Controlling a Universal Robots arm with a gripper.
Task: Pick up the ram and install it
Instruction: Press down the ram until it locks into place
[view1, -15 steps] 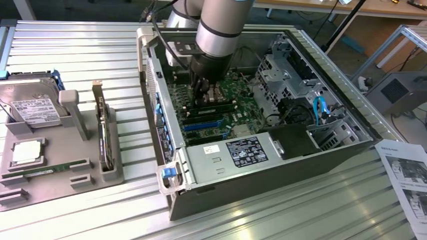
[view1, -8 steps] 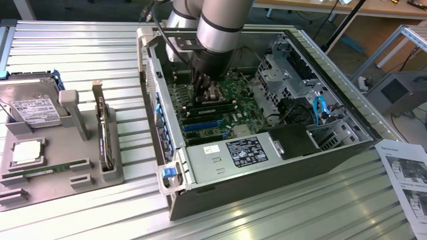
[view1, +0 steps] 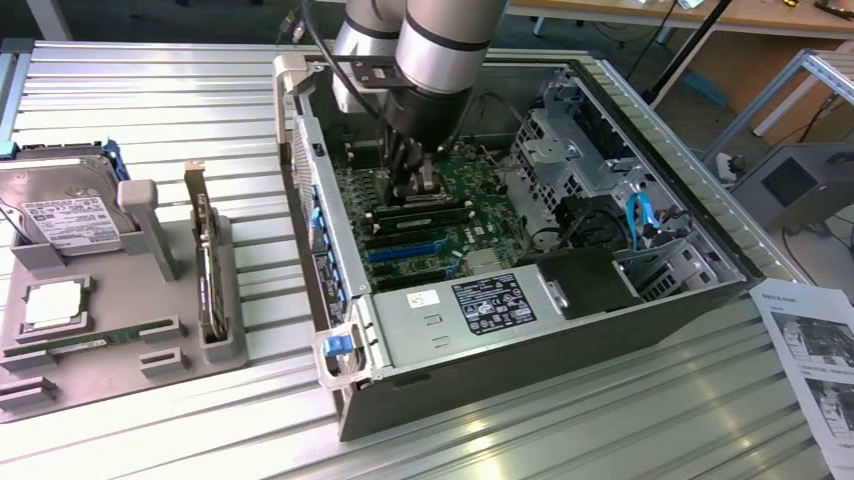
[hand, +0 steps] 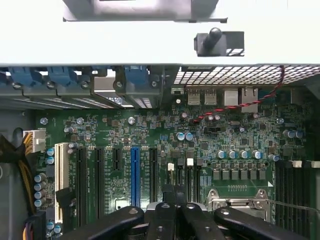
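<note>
You see one arm (view1: 434, 60), one open computer case (view1: 667, 300), one hard drive (view1: 67, 215), one processor chip (view1: 51, 305), one green stick (view1: 100, 338) and one leaflet (view1: 814, 360).

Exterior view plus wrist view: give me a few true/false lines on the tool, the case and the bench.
1. The tool is inside the open computer case, over the motherboard. True.
2. The tool is wide open. False: it is shut.
3. A green stick lies in the grey tray outside the case. True.
4. A printed sheet lies at the exterior view's left. False: it lies at the exterior view's right, beside the case.
</note>
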